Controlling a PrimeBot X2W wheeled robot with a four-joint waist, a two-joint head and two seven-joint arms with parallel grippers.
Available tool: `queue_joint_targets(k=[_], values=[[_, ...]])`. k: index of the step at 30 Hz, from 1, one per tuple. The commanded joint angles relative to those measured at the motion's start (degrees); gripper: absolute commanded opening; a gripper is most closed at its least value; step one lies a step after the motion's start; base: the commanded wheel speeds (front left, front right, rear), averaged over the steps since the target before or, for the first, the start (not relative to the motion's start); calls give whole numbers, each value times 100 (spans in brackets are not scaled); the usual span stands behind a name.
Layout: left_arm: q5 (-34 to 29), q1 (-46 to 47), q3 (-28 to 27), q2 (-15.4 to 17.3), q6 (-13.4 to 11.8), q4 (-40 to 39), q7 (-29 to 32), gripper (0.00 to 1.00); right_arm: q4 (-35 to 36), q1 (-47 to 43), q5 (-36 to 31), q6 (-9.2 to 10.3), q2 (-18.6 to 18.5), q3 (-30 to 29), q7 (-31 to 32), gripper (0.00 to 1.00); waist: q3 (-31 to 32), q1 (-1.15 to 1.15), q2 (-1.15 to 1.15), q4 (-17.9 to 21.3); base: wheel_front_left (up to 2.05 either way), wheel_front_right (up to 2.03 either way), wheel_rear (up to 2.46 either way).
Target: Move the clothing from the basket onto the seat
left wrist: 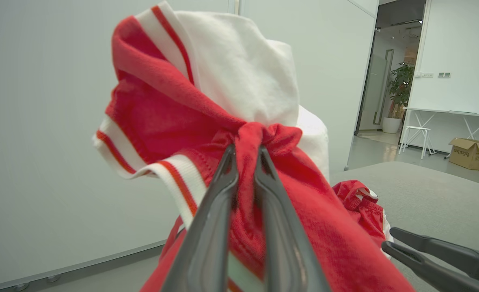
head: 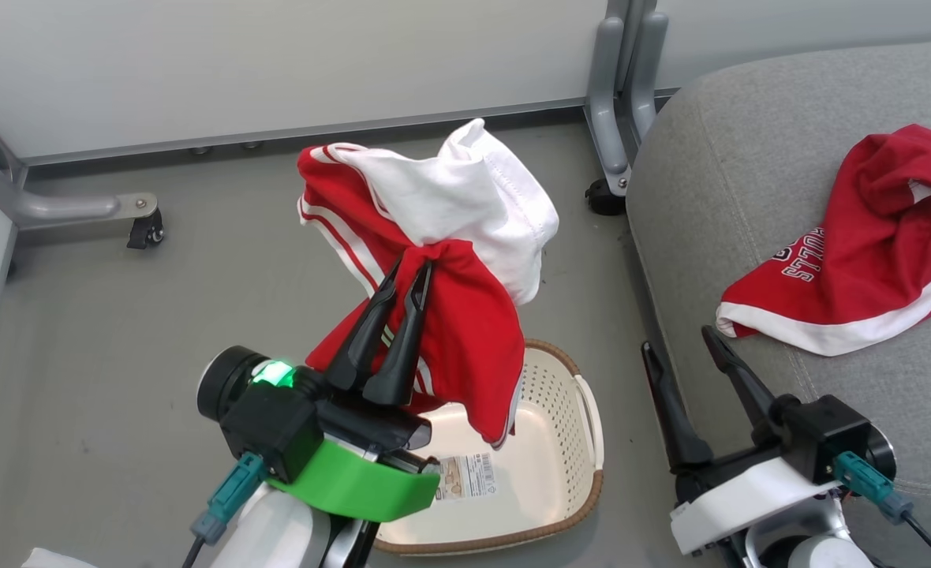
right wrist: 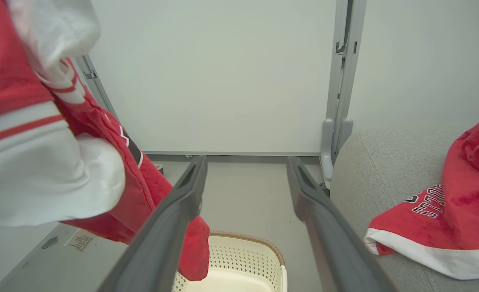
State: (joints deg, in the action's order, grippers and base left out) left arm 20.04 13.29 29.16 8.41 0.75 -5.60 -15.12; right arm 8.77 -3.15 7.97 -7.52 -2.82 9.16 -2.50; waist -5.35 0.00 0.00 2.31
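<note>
Clothing is divided: the striped red garment (head: 473, 331) is clamped in the left gripper (head: 413, 270) and hung above the basket (head: 564, 379), while the lettered red garment (head: 852, 260) is laid on the seat (head: 718, 173). The right gripper (head: 676, 339) is spread apart, empty, near the seat's edge. The basket is set on a grey floor (head: 158, 331) bounded by pale wall panels (head: 276, 63). Its bottom label (head: 465, 476) is too small to be read; the garment's white lettering is only partly legible.

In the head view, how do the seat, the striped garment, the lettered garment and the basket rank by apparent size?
1. Seat.
2. Striped garment, though held nearer the camera.
3. Lettered garment and basket: alike; basket partly hidden.
</note>
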Motion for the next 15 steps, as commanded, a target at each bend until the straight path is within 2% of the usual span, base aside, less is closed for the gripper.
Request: queue_joint_targets(k=[1,7,15], values=[[5,10,-10,40,-20,-42,7,0,39,87,-21,6,-17,60,19,100,-31,0,0,-18,0,0,0],[0,95,25,21,0,-1,6,0,162,287,93,6,-100,492,93,100,-106,0,0,-39,0,0,0],[-34,184,56,7,15,30,3,0,399,1006,514,5,-274,1521,144,100,-222,0,0,-44,0,0,0]])
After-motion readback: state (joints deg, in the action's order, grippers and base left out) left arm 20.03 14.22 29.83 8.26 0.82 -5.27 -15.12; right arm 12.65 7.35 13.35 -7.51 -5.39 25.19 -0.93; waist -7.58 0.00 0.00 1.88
